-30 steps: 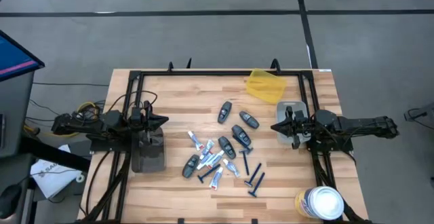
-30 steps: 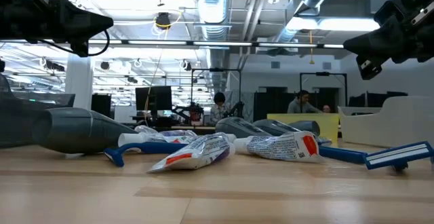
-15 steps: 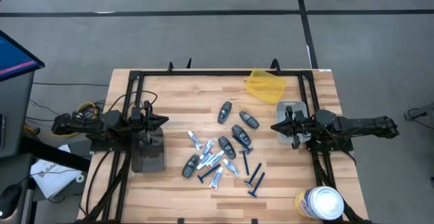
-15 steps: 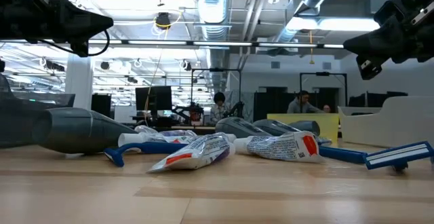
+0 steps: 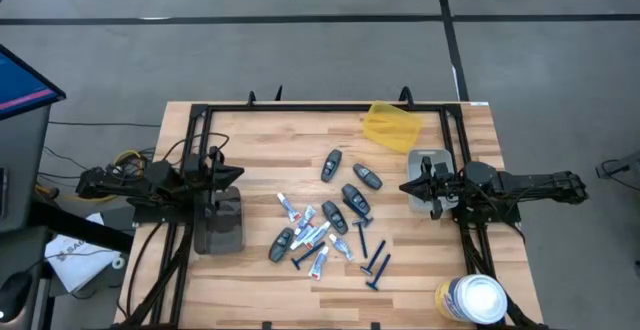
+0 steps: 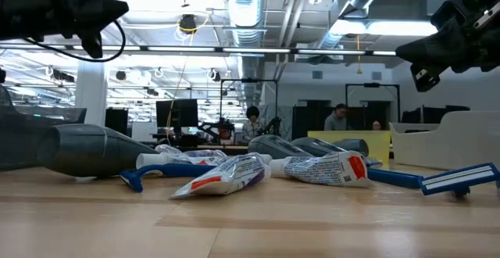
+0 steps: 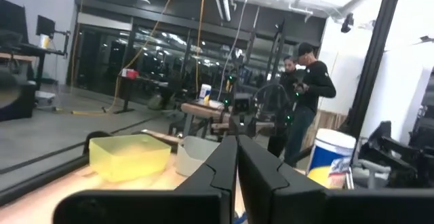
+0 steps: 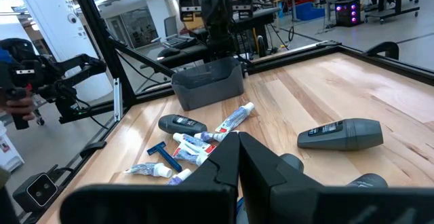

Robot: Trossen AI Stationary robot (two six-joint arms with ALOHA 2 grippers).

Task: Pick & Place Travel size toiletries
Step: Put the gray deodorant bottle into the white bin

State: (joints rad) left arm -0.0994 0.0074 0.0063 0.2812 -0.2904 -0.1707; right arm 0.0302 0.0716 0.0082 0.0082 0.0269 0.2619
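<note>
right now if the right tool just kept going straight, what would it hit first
Likely nothing soon: the shut right tool points level above the table toward the left arm; the grey bottles lie lower, though its height over them is hard to judge.

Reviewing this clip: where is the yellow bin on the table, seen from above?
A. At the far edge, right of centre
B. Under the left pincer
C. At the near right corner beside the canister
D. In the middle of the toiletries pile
A: the yellow bin sits at the table's far edge, right of centre, apart from the toiletries.
</note>
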